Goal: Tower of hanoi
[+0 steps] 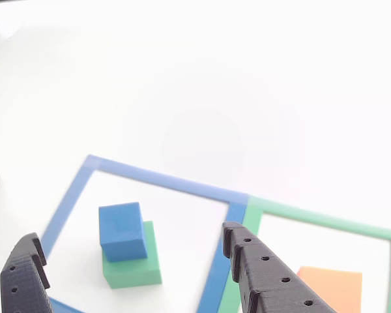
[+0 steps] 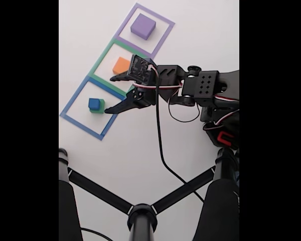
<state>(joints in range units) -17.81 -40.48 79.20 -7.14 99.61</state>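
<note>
While the gripper hangs over the bench with jaws spread wide and nothing between them, the 4 blocks sit in 3 taped squares. Blue cube rests on the green cube inside the blue outline, set toward 1 corner of the green top, not centred. Orange block lies flat in the green outline; purple block is alone in the purple outline, well apart from the gripper. In the other view both fingers frame the blue/green stack, 1 at bottom left, 1 right of it near the shared tape edge.

Risks, as I judge them: blue cube is small w/ little overlap margin, so a low or skewed descent could clip the green cube and drag both. Closing off-centre may twist the blue cube or pinch both cubes at once. Right finger comes close to the orange block's square, so a wide sweep might nudge it. Cable hangs loose near the arm, could snag on a swing
</note>
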